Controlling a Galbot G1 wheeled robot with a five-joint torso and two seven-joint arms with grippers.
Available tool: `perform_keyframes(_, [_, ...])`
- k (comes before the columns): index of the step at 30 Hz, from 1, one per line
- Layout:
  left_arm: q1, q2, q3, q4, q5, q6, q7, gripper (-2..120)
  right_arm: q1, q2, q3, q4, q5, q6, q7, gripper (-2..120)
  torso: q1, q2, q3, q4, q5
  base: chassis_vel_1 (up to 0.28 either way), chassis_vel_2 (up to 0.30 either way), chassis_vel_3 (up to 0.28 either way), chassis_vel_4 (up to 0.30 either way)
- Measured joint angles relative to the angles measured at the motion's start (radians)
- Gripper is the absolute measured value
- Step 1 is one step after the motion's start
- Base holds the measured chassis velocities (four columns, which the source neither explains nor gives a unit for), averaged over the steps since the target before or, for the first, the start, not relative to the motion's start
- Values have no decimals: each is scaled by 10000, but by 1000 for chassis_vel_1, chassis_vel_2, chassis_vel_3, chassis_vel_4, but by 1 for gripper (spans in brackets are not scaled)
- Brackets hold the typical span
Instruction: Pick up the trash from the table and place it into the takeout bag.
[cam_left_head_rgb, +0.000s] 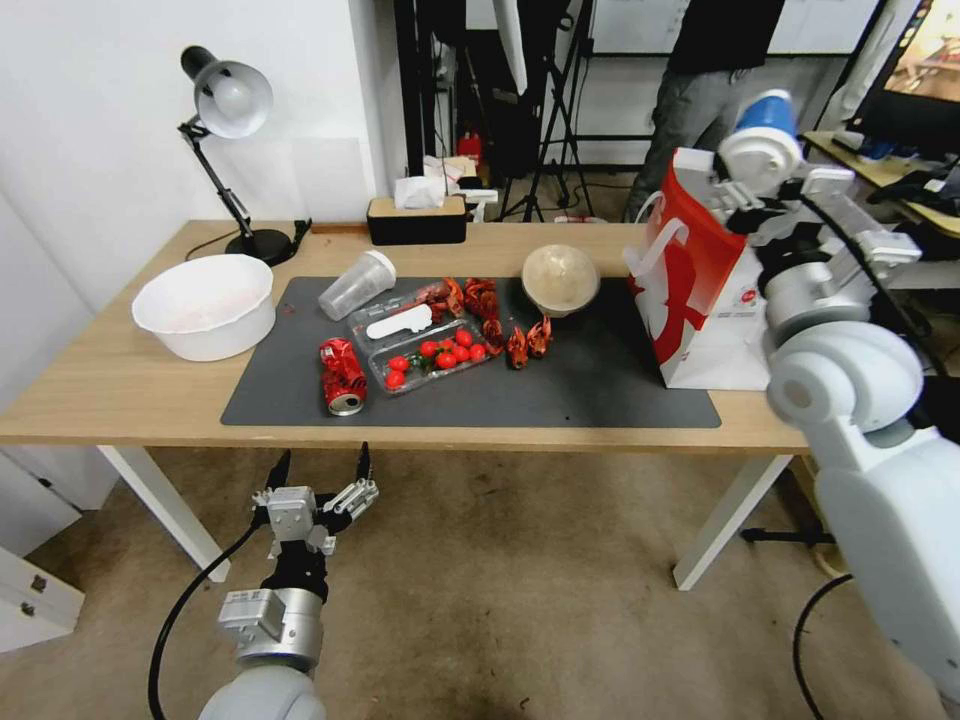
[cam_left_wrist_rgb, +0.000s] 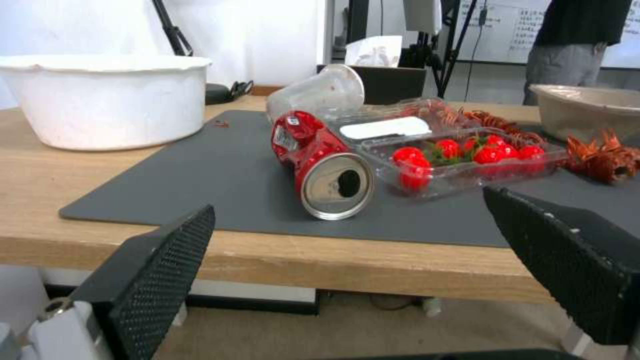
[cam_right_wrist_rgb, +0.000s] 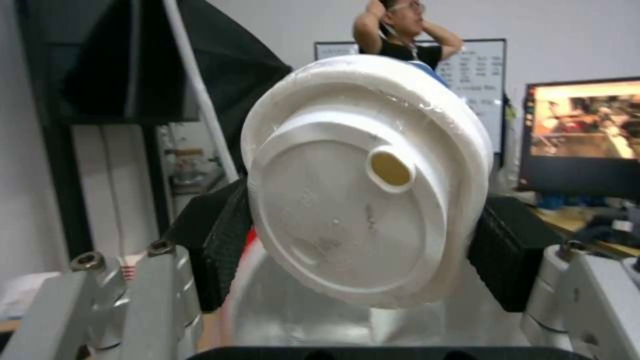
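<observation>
The table (cam_left_head_rgb: 120, 380) carries a dark grey mat (cam_left_head_rgb: 600, 390). On the mat lie a crushed red can (cam_left_head_rgb: 342, 376) (cam_left_wrist_rgb: 323, 165), a clear plastic cup (cam_left_head_rgb: 356, 285) (cam_left_wrist_rgb: 319, 92) on its side, and a beige round bowl (cam_left_head_rgb: 560, 278) (cam_left_wrist_rgb: 587, 111). The takeout bag (cam_left_head_rgb: 700, 290) stands upright at the mat's right end. Above the bag's top, my right gripper (cam_left_head_rgb: 770, 175) (cam_right_wrist_rgb: 360, 210) is shut on the blue-and-white lidded cup (cam_left_head_rgb: 763, 140) (cam_right_wrist_rgb: 363, 180). My left gripper (cam_left_head_rgb: 322, 458) (cam_left_wrist_rgb: 347, 210) is held open just in front of the table's front edge, a little above the table top, facing the can.
A white basin (cam_left_head_rgb: 205, 305) sits at the table's left, with a desk lamp (cam_left_head_rgb: 228, 100) behind it and a black tissue box (cam_left_head_rgb: 416, 218) at the back. A clear clamshell of cherry tomatoes (cam_left_head_rgb: 425, 345) and red crayfish shells (cam_left_head_rgb: 520, 340) lie mid-mat.
</observation>
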Motion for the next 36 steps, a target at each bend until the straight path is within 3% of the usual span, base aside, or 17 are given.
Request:
perform_keyframes(6, [48, 1, 0, -53, -7, 0, 8, 100, -93, 17, 40, -372, 13, -176, 77, 69, 0, 0, 1, 2, 0, 0, 0, 0, 0])
perform_keyframes(12, [57, 19, -3, -114, -3, 8, 15, 100, -160, 33, 175, -393, 0, -148, 9, 92, 0, 0, 0, 2, -1, 0, 0, 0, 0])
perform_keyframes(16, [104, 24, 12, -158, 19, 19, 18, 100, -159, -47, 202, -299, 59, -224, 43, 100, 0, 0, 0, 1, -3, 0, 0, 0, 0])
perform_keyframes(23, [110, 61, -19, -186, 9, 24, 18, 100, -228, 3, 258, -217, 75, -209, 35, 100, 1, 0, 0, 1, 1, 0, 0, 0, 0])
perform_keyframes(36, [55, 13, -2, -133, 12, 26, 45, 100, -809, -194, 60, 1215, 908, 74, -99, 100, 0, 2, -1, 2, -3, 0, 0, 0, 0])
